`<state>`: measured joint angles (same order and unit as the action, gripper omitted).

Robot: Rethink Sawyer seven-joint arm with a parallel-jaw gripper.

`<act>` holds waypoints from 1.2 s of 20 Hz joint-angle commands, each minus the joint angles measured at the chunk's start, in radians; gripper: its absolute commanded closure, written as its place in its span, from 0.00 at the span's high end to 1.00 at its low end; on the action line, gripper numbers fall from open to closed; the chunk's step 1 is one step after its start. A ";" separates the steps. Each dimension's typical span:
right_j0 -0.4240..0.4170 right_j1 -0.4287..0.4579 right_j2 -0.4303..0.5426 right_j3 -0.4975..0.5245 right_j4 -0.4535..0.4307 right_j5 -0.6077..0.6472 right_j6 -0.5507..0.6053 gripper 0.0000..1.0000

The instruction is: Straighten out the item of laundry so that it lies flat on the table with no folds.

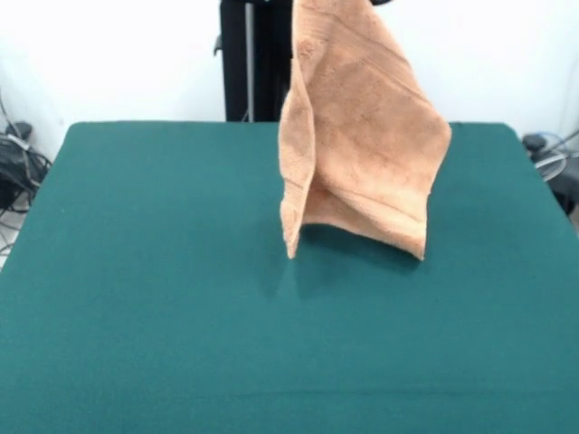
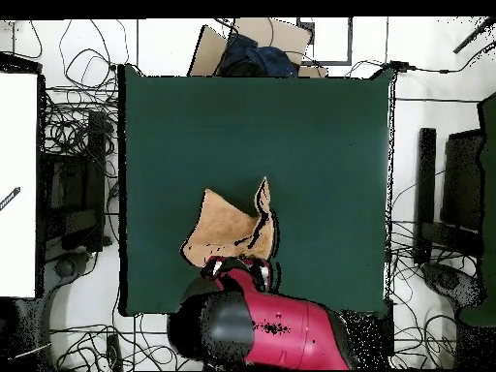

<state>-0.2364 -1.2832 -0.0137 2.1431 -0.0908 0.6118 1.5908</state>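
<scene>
The green table [image 1: 136,298] fills most of the front view. The red arm [image 2: 281,329] reaches in over its edge. The orange towel [image 1: 362,145] hangs folded above the table's far half, held up by the gripper [image 2: 237,266], clenched on its top corner.

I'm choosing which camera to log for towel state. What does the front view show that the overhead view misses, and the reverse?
Front only: the towel hangs lifted, draped in vertical folds, its lower corners just above or at the table; the top of the towel runs out of the picture. Overhead only: the red arm over the towel's near edge. Both: an orange-tan towel, still folded, on a green table.
</scene>
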 commanded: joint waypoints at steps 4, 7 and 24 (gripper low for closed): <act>-0.072 -0.020 -0.001 0.050 0.036 0.082 0.042 0.00; -0.093 -0.006 0.016 0.067 0.044 0.053 0.030 0.00; -0.182 0.021 0.113 0.110 0.083 -0.025 -0.050 1.00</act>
<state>-0.3975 -1.2884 -0.0031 2.1575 -0.0506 0.6164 1.5908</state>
